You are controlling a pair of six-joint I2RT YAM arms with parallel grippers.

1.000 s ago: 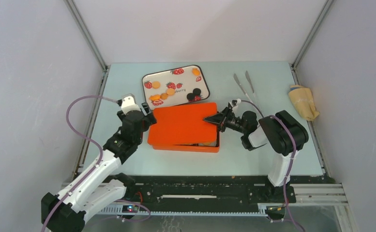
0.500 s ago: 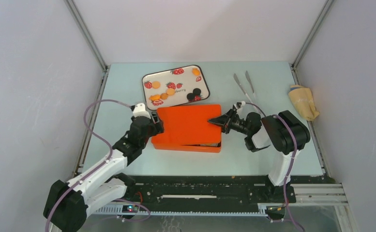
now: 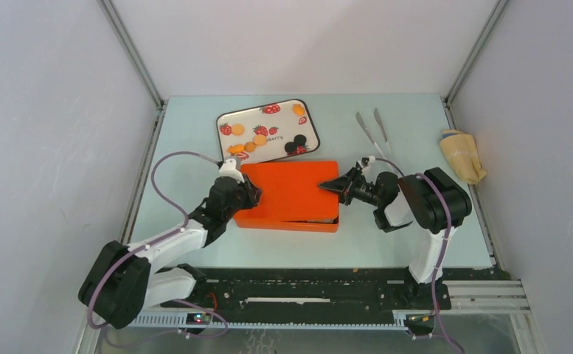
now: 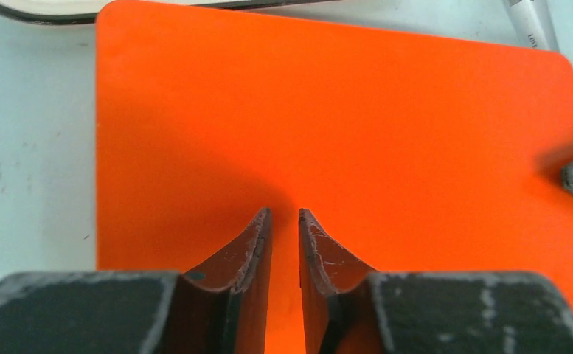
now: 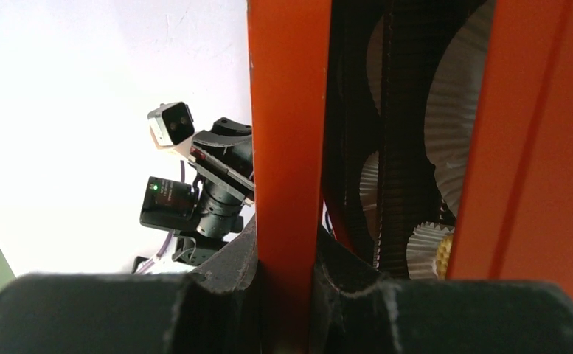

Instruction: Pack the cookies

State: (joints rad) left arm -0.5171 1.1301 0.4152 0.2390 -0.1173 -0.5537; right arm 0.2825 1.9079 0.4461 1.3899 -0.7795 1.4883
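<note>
Golden-orange cookies (image 3: 250, 144) and two black ones (image 3: 296, 142) lie on the strawberry-print tray (image 3: 283, 122) at the back. An orange lid (image 3: 290, 188) covers the orange box (image 3: 290, 223) in the middle. My right gripper (image 3: 336, 184) is shut on the lid's right edge (image 5: 289, 110), its fingertips (image 5: 248, 236) pressed on both faces. Under the raised edge I see white paper cups (image 5: 453, 103) and one yellow cookie (image 5: 443, 254) in the box. My left gripper (image 3: 248, 193) sits at the lid's left end, jaws (image 4: 284, 212) drawn to a narrow slit over the lid (image 4: 342, 110), nothing between them.
Two metal knives (image 3: 372, 127) lie at the back right of the table. A yellowish cloth bundle (image 3: 460, 153) sits by the right wall. Metal frame posts stand at the table's two back corners.
My left arm has swung right and forward onto the lid's left end, and its jaws have closed from wide to a slit. The lid has shifted slightly right. The right gripper keeps its hold.
</note>
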